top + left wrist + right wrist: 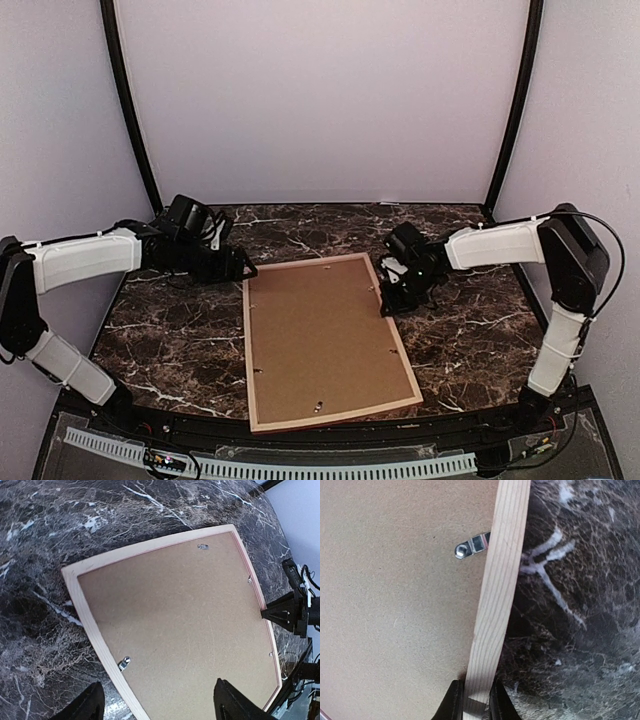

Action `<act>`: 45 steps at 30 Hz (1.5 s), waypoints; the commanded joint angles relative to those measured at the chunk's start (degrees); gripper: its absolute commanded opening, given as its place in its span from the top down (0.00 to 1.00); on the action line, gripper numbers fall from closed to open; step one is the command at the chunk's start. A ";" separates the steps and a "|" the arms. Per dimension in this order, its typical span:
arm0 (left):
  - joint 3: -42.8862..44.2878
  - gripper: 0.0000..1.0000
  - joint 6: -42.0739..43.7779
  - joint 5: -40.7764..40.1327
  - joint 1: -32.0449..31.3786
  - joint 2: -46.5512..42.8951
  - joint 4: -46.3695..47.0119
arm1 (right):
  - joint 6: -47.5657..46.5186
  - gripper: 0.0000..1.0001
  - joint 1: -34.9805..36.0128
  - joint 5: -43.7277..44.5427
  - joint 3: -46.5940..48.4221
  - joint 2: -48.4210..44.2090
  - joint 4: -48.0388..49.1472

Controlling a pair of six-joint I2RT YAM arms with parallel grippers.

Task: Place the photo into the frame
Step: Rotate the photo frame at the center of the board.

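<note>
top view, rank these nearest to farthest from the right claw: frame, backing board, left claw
1. frame: its right rail sits between the fingers of the right claw.
2. backing board: just left of that rail, inside the frame.
3. left claw: across the frame, by its far-left corner.

We see the frame (495,605) as bare pale wood, matt, with fine straight grain. Left of it, the backing board (395,605) looks like brown fibreboard, dull and faintly speckled. The small clip (472,546) is shiny metal. On the right, the table (580,605) is dark, white-veined marble with a soft sheen.
</note>
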 commanded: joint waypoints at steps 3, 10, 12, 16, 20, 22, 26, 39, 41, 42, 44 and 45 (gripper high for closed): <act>7.48 0.19 9.30 2.36 -0.12 4.74 -4.32 | -17.74 0.96 0.17 1.81 6.31 5.85 -6.85; 19.77 0.15 19.12 0.84 0.50 16.48 -8.77 | -27.31 0.91 -2.35 -2.29 18.53 14.06 -12.75; 23.18 0.15 22.71 -0.69 0.60 19.85 -10.47 | -29.66 0.87 -3.41 -3.83 22.51 15.88 -13.74; 29.36 0.14 29.11 -5.17 0.99 26.66 -13.79 | -32.61 0.64 -6.18 -7.91 27.36 17.32 -13.18; 34.58 0.14 32.89 -6.43 2.10 32.83 -15.85 | -32.48 0.48 -9.17 -10.70 27.44 15.42 -10.18; 36.41 0.15 34.22 -5.81 2.52 34.99 -16.05 | -31.56 0.42 -10.19 -11.70 26.04 13.78 -8.52; 40.17 0.21 35.97 -5.06 2.99 38.61 -17.28 | -27.81 0.41 -11.04 -12.63 21.25 9.74 -4.58; 42.73 0.41 35.24 -1.76 3.86 42.74 -19.60 | -16.89 0.41 -11.47 -9.87 6.58 -2.31 -0.66; 42.82 0.41 35.01 -1.05 3.86 42.72 -20.13 | -15.65 0.41 -11.48 -10.02 4.63 -3.77 0.08; 42.93 0.41 34.83 -0.40 3.86 42.72 -20.50 | -15.10 0.41 -11.49 -10.08 3.77 -4.44 0.43; 42.97 0.41 34.61 0.65 3.82 42.72 -20.61 | -14.13 0.42 -11.55 -10.26 2.04 -5.52 1.07; 42.98 0.42 34.47 0.94 3.78 42.72 -20.63 | -13.80 0.42 -11.52 -10.17 1.23 -5.94 1.19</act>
